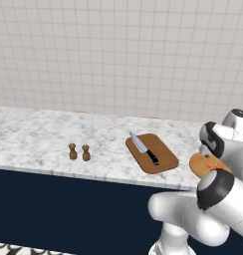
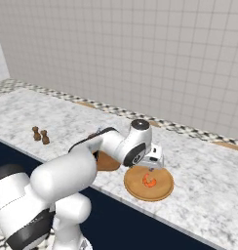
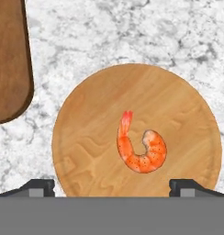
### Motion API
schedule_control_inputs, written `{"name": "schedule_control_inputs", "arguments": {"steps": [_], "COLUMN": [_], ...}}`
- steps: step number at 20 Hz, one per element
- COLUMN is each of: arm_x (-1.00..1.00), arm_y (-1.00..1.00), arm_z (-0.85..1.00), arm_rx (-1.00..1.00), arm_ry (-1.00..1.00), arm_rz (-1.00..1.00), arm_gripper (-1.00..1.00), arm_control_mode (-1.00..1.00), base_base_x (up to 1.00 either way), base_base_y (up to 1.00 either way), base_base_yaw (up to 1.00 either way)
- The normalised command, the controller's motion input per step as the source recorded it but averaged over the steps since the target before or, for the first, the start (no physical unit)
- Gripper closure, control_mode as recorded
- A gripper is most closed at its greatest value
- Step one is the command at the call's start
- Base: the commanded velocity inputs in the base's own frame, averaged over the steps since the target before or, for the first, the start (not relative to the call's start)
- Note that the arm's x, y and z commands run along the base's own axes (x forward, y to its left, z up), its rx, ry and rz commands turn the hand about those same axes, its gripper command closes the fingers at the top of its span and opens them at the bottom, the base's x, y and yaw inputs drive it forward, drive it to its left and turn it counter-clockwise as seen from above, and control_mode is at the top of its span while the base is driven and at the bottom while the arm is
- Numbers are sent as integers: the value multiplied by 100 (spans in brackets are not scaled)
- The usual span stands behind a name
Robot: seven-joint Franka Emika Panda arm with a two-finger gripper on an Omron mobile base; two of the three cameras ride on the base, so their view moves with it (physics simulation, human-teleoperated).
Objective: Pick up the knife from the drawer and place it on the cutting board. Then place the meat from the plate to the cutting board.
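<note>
Since the gripper (image 3: pixel 112 187) hangs spread wide and empty over the plate (image 3: pixel 86 151), the curled meat (image 3: pixel 141 148) at 5 o'clock could squirt sideways if the fingers close off-center.

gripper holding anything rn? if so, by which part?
Nothing. The gripper is open above the plate, fingertips wide apart, and the meat lies loose on the plate. The knife is on the cutting board.
</note>
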Motion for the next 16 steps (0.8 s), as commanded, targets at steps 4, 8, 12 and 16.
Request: {"name": "schedule_control_inputs", "arguments": {"steps": [4,8,12,16], "arm_x": [0,-2,-1,0], "arm_y": [-10,-24,-27,-16], "arm_z": [-18,-18,-24,-37], "arm_rx": [-2,0,0,0], "arm_ry": [9,9,6,2], "arm_rz": [0,0,0,0], "arm_gripper": [-100,-100,-100,-100], "arm_control_mode": [-100,-100,-100,-100], "base_base_x": [0,0,0,0], "base_base_y": [0,0,0,0], "base_base_yaw": [0,0,0,0]}}
